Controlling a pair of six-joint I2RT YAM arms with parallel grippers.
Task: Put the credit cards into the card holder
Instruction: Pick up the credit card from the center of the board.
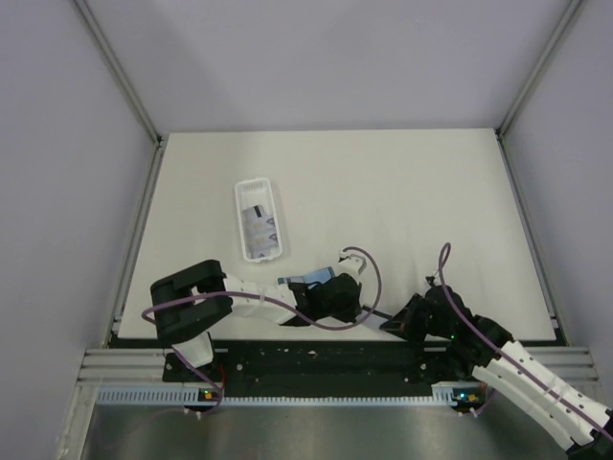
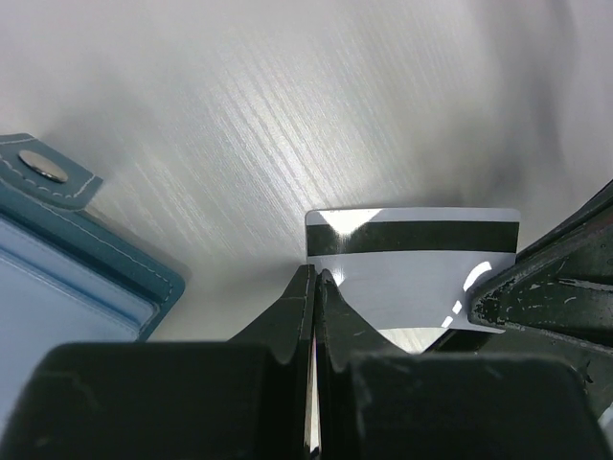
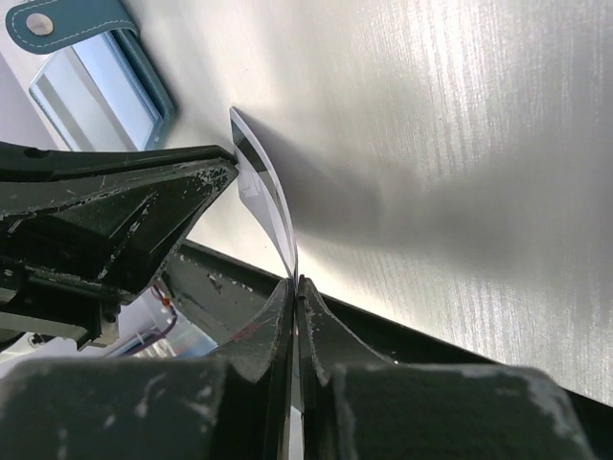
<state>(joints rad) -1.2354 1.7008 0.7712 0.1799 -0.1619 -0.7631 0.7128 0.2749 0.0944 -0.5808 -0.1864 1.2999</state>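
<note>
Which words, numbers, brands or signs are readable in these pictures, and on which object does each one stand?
No text can be read anywhere.
credit card: only a dark stripe, no print visible.
cards in the white tray: dark markings, too small to read.
card holder: plain teal, its metal snap shows no lettering.

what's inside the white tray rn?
Pale grey cards with dark markings lie flat in the tray, towards its near end. Anything stacked under the top ones is covered, so the count can't be told.
</note>
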